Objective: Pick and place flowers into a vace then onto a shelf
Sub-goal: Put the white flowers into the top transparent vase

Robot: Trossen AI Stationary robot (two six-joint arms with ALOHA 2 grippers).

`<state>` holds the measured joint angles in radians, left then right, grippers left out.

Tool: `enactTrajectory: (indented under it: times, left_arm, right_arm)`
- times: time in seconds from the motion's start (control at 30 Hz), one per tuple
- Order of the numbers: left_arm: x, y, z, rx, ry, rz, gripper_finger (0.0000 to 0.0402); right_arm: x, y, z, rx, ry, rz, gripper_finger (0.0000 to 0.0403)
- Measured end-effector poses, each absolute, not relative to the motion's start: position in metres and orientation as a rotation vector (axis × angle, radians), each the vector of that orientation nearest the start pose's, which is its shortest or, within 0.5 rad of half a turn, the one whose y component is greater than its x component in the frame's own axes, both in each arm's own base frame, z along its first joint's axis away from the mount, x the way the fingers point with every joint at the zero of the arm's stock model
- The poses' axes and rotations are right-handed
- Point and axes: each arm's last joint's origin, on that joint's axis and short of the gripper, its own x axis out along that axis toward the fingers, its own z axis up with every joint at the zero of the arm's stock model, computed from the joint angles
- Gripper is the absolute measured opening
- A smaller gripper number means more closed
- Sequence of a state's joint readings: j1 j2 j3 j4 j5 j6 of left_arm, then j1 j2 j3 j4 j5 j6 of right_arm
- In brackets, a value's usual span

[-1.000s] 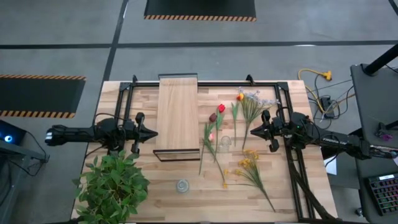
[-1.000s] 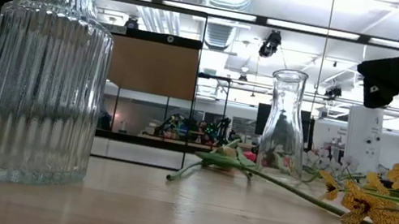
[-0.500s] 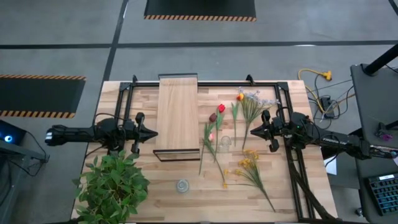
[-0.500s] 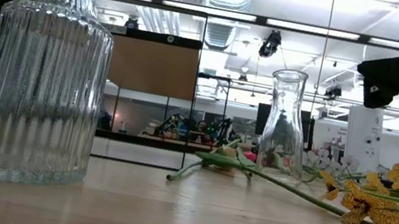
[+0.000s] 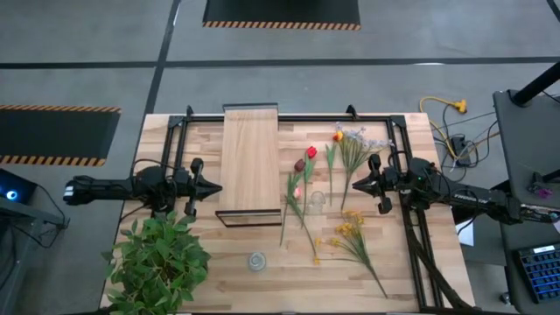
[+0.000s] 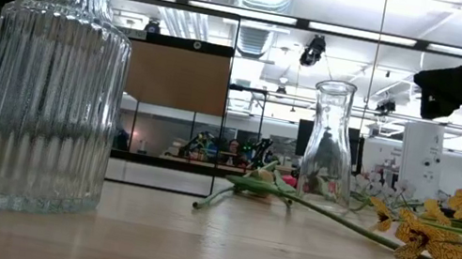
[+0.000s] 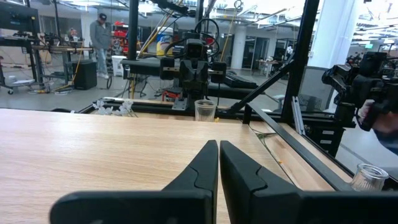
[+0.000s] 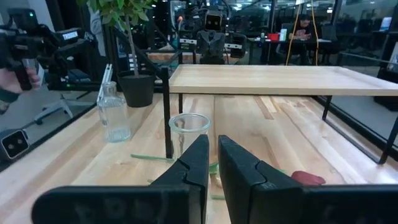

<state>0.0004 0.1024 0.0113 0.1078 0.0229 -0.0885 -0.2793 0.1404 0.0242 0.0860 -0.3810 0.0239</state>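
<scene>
Nothing's shifted since a second ago: my left gripper (image 5: 213, 186) and right gripper (image 5: 354, 185) hover clenched and empty, flanking the flowers (image 5: 302, 197) before any pick.

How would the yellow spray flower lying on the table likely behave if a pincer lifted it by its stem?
The yellow spray flower would probably flop: its stem is long and thin, with blooms bunched at one end. It looks light, so it might swing or twist. Lying flat on the table, the thin stem offers little height to pinch, so it could slip.
</scene>
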Motion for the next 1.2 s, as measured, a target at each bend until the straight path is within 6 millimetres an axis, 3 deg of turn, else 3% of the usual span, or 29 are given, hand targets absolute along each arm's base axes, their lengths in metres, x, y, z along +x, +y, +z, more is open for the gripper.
enactTrajectory:
  times: [0.57, 0.8, 0.97, 1.2]
  left_arm:
    - [0.104, -0.001, 0.17, -0.058, -0.023, -0.023, 0.0]
    - [0.104, -0.001, 0.17, -0.058, -0.024, -0.022, 0.0]
    - [0.103, -0.001, 0.172, -0.058, -0.038, -0.023, 0.0]
    - [0.103, -0.001, 0.172, -0.057, -0.038, -0.023, 0.0]
  right_arm:
    - [0.102, -0.018, 0.17, 0.16, 0.024, 0.1, 0.0028]
    - [0.101, -0.02, 0.187, 0.142, -0.15, 0.041, 0.003]
    - [0.1, -0.022, 0.196, 0.086, -0.255, -0.045, 0.0066]
    - [0.102, -0.032, 0.202, 0.226, -0.271, -0.354, 0.0163]
